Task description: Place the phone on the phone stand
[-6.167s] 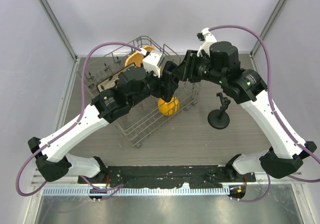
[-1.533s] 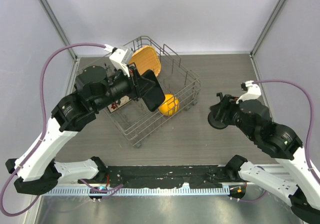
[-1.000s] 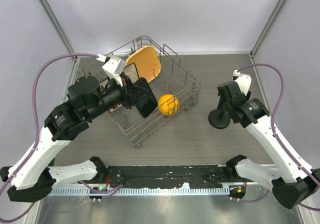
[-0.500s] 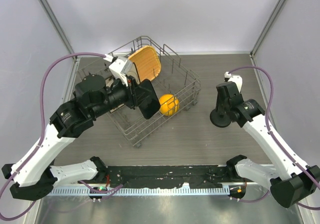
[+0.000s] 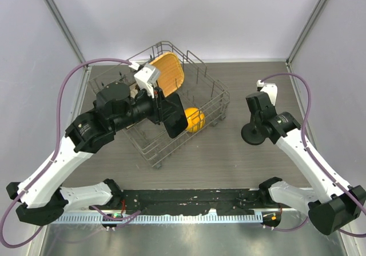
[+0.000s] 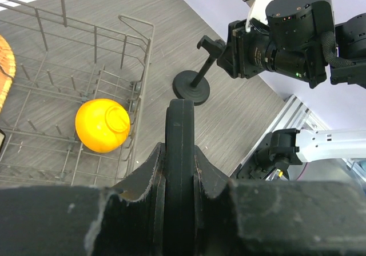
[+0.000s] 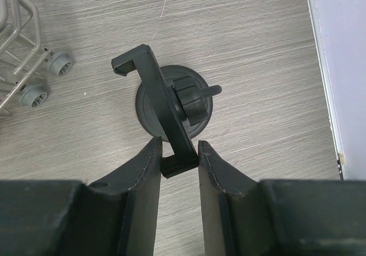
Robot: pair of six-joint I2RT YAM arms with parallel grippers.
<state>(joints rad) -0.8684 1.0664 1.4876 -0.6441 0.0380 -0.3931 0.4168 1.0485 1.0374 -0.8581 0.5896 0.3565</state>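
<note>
With left gripper (image 6: pixel 179 153) clamped on phone (image 6: pixel 180 119), carry it right, square into phone stand (image 7: pixel 171 102) (right gripper (image 7: pixel 179 153) pinches its head).

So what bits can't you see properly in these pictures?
- The phone: the left wrist view shows it only edge-on in the left gripper, so its face is hidden.
- The phone stand: in the top view the right gripper covers its head; only the base shows.
- The orange bowl: in the top view the phone hides its left side.
- The wire rack: cut off by the left wrist view's left edge.
</note>
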